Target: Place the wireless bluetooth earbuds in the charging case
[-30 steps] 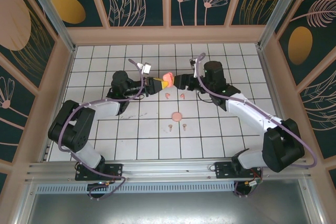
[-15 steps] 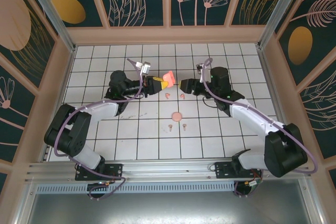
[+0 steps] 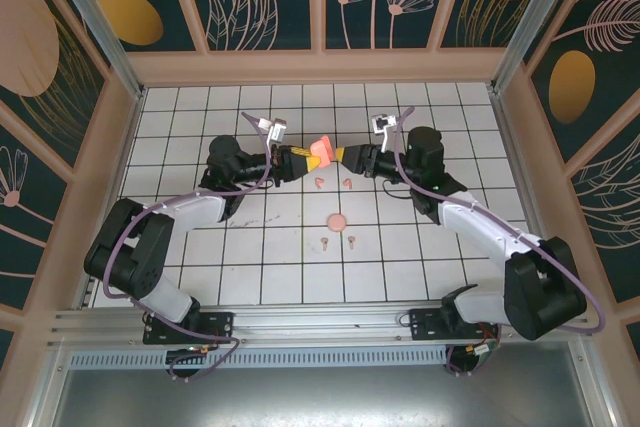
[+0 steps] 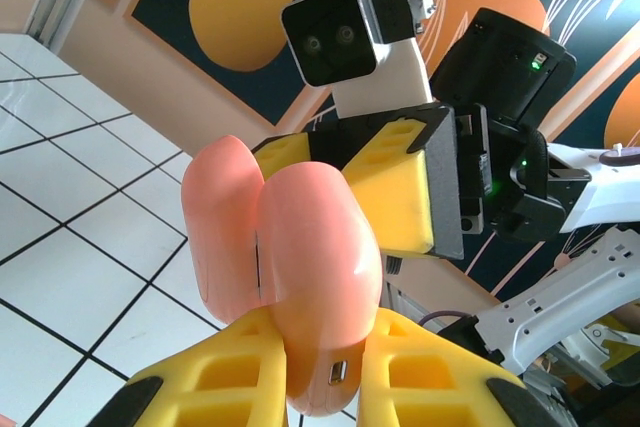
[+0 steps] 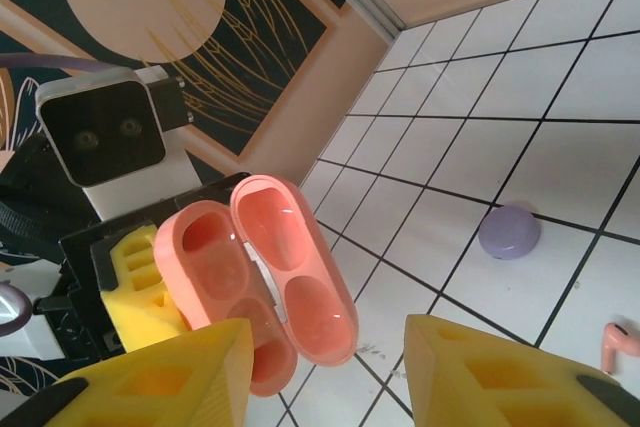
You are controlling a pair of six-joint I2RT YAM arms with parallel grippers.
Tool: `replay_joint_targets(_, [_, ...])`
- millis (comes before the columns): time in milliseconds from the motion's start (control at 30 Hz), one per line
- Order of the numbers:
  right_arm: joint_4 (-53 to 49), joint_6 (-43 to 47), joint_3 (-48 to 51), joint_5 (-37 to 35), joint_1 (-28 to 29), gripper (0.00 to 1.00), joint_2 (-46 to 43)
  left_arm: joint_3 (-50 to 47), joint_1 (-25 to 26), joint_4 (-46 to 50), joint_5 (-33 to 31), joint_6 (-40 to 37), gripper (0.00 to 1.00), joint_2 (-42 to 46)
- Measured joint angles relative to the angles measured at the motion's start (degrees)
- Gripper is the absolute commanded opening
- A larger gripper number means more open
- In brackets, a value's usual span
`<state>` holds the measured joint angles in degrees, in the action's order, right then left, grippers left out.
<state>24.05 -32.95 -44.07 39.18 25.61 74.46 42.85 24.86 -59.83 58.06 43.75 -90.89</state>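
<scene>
Left tool [image 3: 305,159] clamped shut on the base of the coral-pink charging case [image 3: 321,150], lid hinged open, raised off the worktop [image 3: 200,257]; right tool [image 3: 345,157] facing it, jaws partly apart just short of the case's far end, gripping nothing; coral-pink earbuds [image 3: 318,183] on the tiles just below both tools, touching neither; pale pink earbuds [image 3: 325,241] nearer the arm bases; round case [image 3: 338,220] between the two pairs.
</scene>
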Motion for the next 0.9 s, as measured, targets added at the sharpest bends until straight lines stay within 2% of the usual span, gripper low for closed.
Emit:
replay_joint_targets(633, [3.19, -2.58, -0.59, 0.46, 1.79, 0.37, 4.90, -0.15, 0.20, -1.70, -0.15, 1.09, 0.00, 0.00])
replay_joint_targets(767, [4.13, -3.58, -0.68, 1.25, 1.77, 0.31, 5.22, -0.22, 0.37, -1.75, -0.15, 1.09, 0.00, 0.00])
replay_joint_targets(900, [4.68, -4.28, -0.79, 1.84, 1.81, 0.21, 5.25, -0.24, 0.50, -2.10, -0.20, 1.11, 0.00, 0.00])
